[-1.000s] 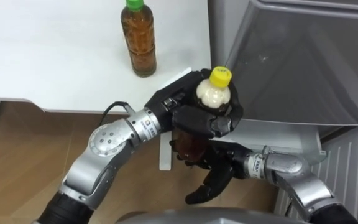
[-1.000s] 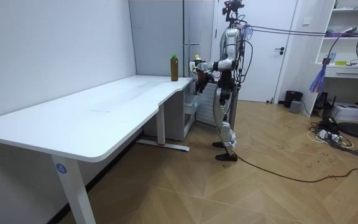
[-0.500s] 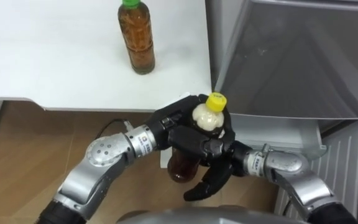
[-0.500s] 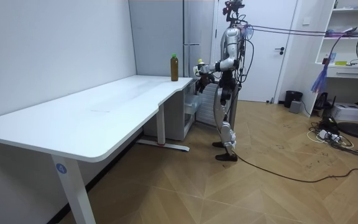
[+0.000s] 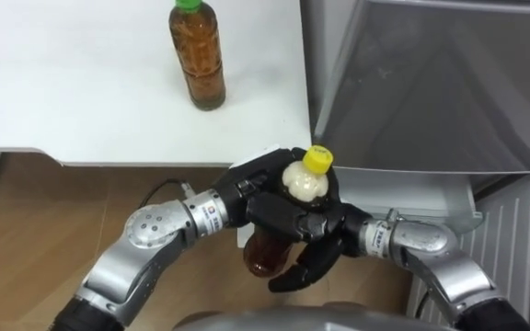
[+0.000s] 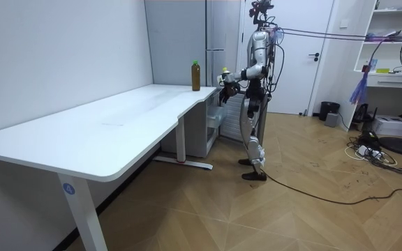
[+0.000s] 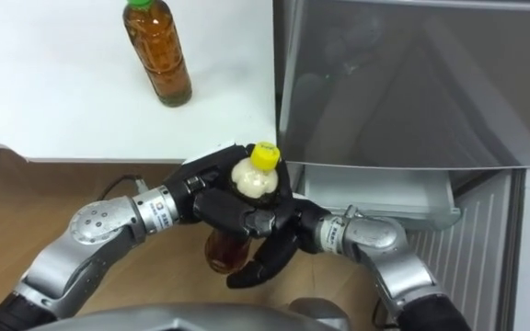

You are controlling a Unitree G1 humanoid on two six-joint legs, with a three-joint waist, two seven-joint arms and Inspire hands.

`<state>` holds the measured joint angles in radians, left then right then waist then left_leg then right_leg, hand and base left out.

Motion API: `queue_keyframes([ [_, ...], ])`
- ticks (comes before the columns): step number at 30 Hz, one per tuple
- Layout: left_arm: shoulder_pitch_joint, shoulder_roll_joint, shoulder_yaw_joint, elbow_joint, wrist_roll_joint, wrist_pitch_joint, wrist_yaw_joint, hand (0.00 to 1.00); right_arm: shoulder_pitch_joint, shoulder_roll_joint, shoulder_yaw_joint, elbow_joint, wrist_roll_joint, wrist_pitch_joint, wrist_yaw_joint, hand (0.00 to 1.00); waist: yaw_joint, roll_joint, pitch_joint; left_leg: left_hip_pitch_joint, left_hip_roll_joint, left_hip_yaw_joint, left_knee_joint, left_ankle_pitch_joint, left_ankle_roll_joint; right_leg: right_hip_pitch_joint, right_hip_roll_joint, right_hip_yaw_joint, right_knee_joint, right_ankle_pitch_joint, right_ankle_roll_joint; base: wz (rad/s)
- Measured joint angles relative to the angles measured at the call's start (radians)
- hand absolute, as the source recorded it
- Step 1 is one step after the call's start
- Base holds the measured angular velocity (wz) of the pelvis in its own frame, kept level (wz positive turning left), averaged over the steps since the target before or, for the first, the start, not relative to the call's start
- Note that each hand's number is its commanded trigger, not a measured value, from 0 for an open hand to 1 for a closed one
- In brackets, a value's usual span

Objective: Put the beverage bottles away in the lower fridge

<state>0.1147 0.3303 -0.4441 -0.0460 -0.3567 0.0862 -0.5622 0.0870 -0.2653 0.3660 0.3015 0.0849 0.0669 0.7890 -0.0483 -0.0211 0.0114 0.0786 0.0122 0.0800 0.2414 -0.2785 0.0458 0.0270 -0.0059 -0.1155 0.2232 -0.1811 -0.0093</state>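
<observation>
A yellow-capped bottle (image 5: 304,181) of brown drink is held upright in front of my chest, below the table's edge. My left hand (image 5: 260,179) is shut round its upper body from the left. My right hand (image 5: 325,248) lies against the bottle's lower right side, open, with fingers pointing left. A second bottle (image 5: 200,57) with a green cap and amber drink stands on the white table (image 5: 81,83) near its right end. In the room view I stand at the table's far end beside the grey fridge (image 6: 218,42), bottle (image 6: 224,72) at chest height.
The grey fridge front (image 5: 431,83) rises just right of the table. Below it a white shelf-like ledge (image 5: 412,195) juts out, with a ribbed panel (image 5: 513,248) further right. Wooden floor (image 5: 26,202) lies under the table's edge.
My left hand has lowered the yellow-capped bottle and drawn it slightly toward me, from level with the table's corner to below its edge. The green-capped bottle has not moved.
</observation>
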Motion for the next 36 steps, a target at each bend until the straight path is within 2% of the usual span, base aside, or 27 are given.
queue_keyframes([
  [2,0.000,-0.004,0.001,0.000,0.015,0.000,-0.001,1.00,0.000,0.002,-0.002,0.005,0.014,0.000,0.012,0.00,-0.001,0.001,-0.0001,0.004,0.000,0.000,0.000,0.000,0.000,0.006,0.000,0.002,-0.001,0.000,0.000,0.00],
  [8,-0.003,-0.013,0.018,-0.001,0.015,0.000,-0.009,1.00,0.013,0.006,0.005,0.051,0.220,0.002,0.047,0.00,0.002,0.006,0.0021,0.009,0.000,0.000,-0.001,0.000,0.000,0.011,0.000,0.000,-0.003,0.000,0.000,0.00],
  [11,-0.004,-0.029,0.031,-0.002,0.015,0.000,-0.005,1.00,0.014,0.010,0.005,0.068,0.294,0.002,0.062,0.00,0.002,0.010,0.0041,0.001,0.000,-0.001,-0.004,0.000,0.000,0.005,-0.001,-0.004,-0.002,0.000,0.001,0.01],
  [13,-0.004,-0.033,0.035,-0.005,0.015,0.000,-0.001,1.00,0.014,0.018,0.007,0.078,0.337,0.013,0.061,0.00,0.006,0.011,0.0035,0.001,0.001,-0.002,-0.009,0.000,0.000,0.004,0.000,-0.008,0.000,0.000,0.001,0.02],
  [16,-0.004,-0.035,0.037,-0.027,0.015,0.003,-0.001,1.00,0.025,0.009,0.014,0.080,0.430,0.033,0.059,0.00,0.019,0.006,0.0007,0.002,0.001,-0.002,-0.015,0.000,-0.001,0.002,0.001,-0.008,-0.001,0.000,0.001,0.00],
  [19,-0.004,-0.036,0.043,-0.040,0.015,0.006,0.002,1.00,0.032,0.012,0.015,0.090,0.494,0.035,0.048,0.00,0.028,-0.004,-0.0020,0.002,0.001,-0.002,-0.005,0.000,-0.001,0.004,0.001,-0.009,-0.003,0.000,0.001,0.00],
  [20,-0.004,-0.036,0.045,-0.041,0.015,0.007,0.003,1.00,0.032,0.012,0.017,0.093,0.507,0.035,0.044,0.07,0.028,-0.006,-0.0019,0.003,0.001,-0.002,-0.005,0.000,-0.001,0.005,0.001,-0.009,-0.004,0.000,0.001,0.00],
  [21,-0.004,-0.036,0.048,-0.043,0.014,0.008,0.005,1.00,0.032,0.014,0.020,0.097,0.521,0.035,0.040,0.69,0.028,-0.011,-0.0021,0.004,0.001,-0.003,-0.005,0.000,-0.001,0.006,0.001,-0.010,-0.005,0.000,0.001,0.00],
  [22,-0.004,-0.036,0.048,-0.043,0.011,0.011,0.009,1.00,0.032,0.014,0.027,0.108,0.547,0.035,0.036,1.00,0.028,-0.015,-0.0030,0.005,0.001,-0.002,-0.005,0.000,-0.001,0.007,0.000,-0.010,-0.006,0.000,0.001,0.00],
  [28,-0.006,-0.043,0.047,-0.043,0.000,0.023,0.032,1.00,0.033,0.014,0.049,0.126,0.618,0.035,-0.007,1.00,0.026,-0.018,-0.0035,0.003,-0.002,-0.001,-0.005,0.000,-0.001,0.014,-0.002,-0.010,-0.021,0.003,0.004,0.00],
  [32,-0.007,-0.054,0.047,-0.043,-0.007,0.024,0.035,1.00,0.033,0.013,0.050,0.126,0.623,0.033,-0.018,1.00,0.027,-0.010,0.0013,0.004,-0.002,-0.002,-0.005,0.000,-0.001,0.016,-0.002,-0.013,-0.021,0.003,0.004,0.01],
  [33,-0.007,-0.054,0.048,-0.043,-0.021,0.033,0.042,1.00,0.033,0.011,0.058,0.126,0.622,0.025,-0.017,1.00,0.027,-0.006,0.0034,0.003,-0.002,-0.002,-0.005,0.000,-0.001,0.015,-0.002,-0.012,-0.021,0.003,0.004,0.00],
  [36,-0.006,-0.063,0.059,-0.043,-0.073,0.066,0.067,1.00,0.033,0.007,0.071,0.126,0.620,0.012,-0.016,1.00,0.027,0.001,0.0028,0.002,-0.002,-0.002,-0.005,0.001,-0.001,0.012,-0.001,-0.011,-0.019,0.003,0.004,0.00],
])
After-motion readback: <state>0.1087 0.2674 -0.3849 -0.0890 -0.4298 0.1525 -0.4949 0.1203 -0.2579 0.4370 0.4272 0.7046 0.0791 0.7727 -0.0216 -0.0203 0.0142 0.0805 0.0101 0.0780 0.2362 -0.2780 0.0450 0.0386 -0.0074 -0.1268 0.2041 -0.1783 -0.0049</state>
